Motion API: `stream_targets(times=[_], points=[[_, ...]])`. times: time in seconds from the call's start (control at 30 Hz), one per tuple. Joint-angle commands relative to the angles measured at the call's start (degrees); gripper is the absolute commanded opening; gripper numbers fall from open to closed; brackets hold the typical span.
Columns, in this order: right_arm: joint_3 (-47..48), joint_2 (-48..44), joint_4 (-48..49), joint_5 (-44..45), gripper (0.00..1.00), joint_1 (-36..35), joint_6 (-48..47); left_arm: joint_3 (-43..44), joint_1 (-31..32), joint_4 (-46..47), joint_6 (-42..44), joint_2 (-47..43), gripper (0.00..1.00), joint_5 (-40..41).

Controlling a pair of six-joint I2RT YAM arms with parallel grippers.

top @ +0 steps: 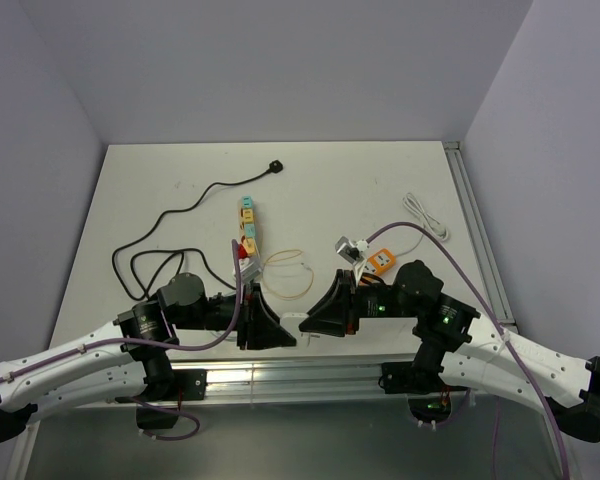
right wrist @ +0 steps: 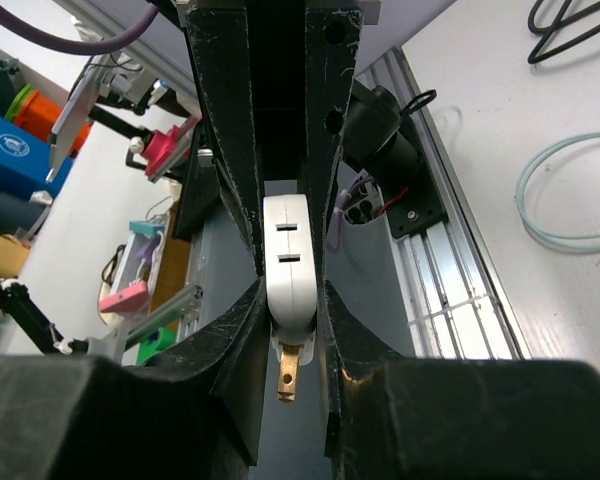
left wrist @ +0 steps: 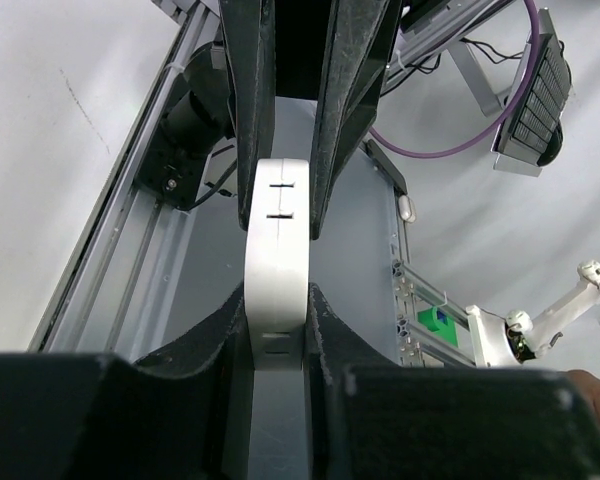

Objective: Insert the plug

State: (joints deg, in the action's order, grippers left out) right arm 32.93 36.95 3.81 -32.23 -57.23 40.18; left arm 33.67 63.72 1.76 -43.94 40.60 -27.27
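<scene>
A white plug adapter hangs between both grippers above the table's front edge. My left gripper is shut on one end of it, and my right gripper is shut on the other end. In the left wrist view the adapter shows two slots and sits tight between my left gripper. In the right wrist view the adapter sits in my right gripper, with a brass prong sticking out toward the camera. A power strip with coloured sockets lies mid-table.
A black cable with a black plug loops over the left half of the table. A pale rubber loop, an orange block, a small grey part and a white cable lie right of the strip. An aluminium rail runs along the front edge.
</scene>
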Motion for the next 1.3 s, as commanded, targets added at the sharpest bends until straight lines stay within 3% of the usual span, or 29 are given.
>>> stream_targets(times=[0.0,0.03,0.07,0.13,0.17,0.2,0.23,0.33,0.43,0.53,0.63,0.67,0.7,0.73,0.83,0.9,0.97,1.27], points=[[1.35,0.23,4.44,0.23,0.00,-0.16,0.42,1.13,-0.09,1.67,0.70,-0.26,0.00,0.28],[1.18,0.23,4.71,0.41,0.00,-0.25,0.68,0.96,-0.09,1.58,0.61,-0.26,0.00,0.37],[1.09,0.14,5.15,0.67,0.00,-0.34,1.12,0.96,-0.09,1.41,0.53,-0.26,0.08,0.63],[0.82,-0.21,5.33,1.90,0.00,-0.34,1.56,0.78,-0.09,1.49,-0.09,-0.43,0.31,1.16],[0.74,-0.47,5.41,2.34,0.00,-0.42,1.83,0.61,-0.09,1.93,-0.35,-0.52,0.53,1.34],[0.65,-0.47,5.50,2.69,0.00,-0.51,1.83,0.08,-0.09,2.45,-0.79,-0.61,0.62,1.86],[0.56,-0.74,5.59,3.65,0.00,-0.60,1.91,-0.27,-0.09,4.03,-1.75,-0.78,0.79,1.95],[0.12,-1.26,6.55,4.80,0.00,-0.69,2.70,-0.80,-0.09,6.06,-2.55,-0.17,0.84,2.30],[-0.06,-1.35,7.52,5.24,0.00,-0.78,3.58,-0.80,-0.09,6.41,-2.99,0.09,0.79,3.88],[-0.41,-1.88,7.87,6.56,0.00,-1.13,4.11,-1.15,-0.09,7.64,-3.60,0.44,0.69,4.85],[-0.85,-2.58,8.58,6.83,0.00,-1.13,4.64,-1.15,-0.09,7.82,-3.52,0.62,0.39,5.03],[-0.67,-2.67,8.32,6.74,0.00,-1.13,4.47,-1.15,-0.09,7.73,-3.34,0.71,0.17,4.94],[-0.41,-2.76,7.88,6.57,0.00,-1.13,4.29,-0.98,-0.09,7.47,-3.34,0.88,0.03,4.77],[-0.15,-3.02,7.35,6.56,0.00,-1.21,3.68,-0.89,-0.09,7.12,-3.25,1.06,0.00,4.51],[1.17,-3.55,4.45,7.09,0.14,-1.21,2.54,-0.80,-0.18,6.15,-2.82,1.24,0.00,4.06],[1.96,-3.73,3.31,6.83,0.34,-1.13,2.36,-0.89,-0.09,5.89,-2.64,1.06,0.00,3.63],[2.66,-3.55,2.61,6.57,0.44,-1.13,2.00,-1.06,-0.09,5.45,-2.64,0.80,0.00,3.62],[3.72,-0.83,3.04,5.16,0.49,-1.13,1.83,-1.33,-0.18,6.24,-2.73,0.80,0.00,2.40]])
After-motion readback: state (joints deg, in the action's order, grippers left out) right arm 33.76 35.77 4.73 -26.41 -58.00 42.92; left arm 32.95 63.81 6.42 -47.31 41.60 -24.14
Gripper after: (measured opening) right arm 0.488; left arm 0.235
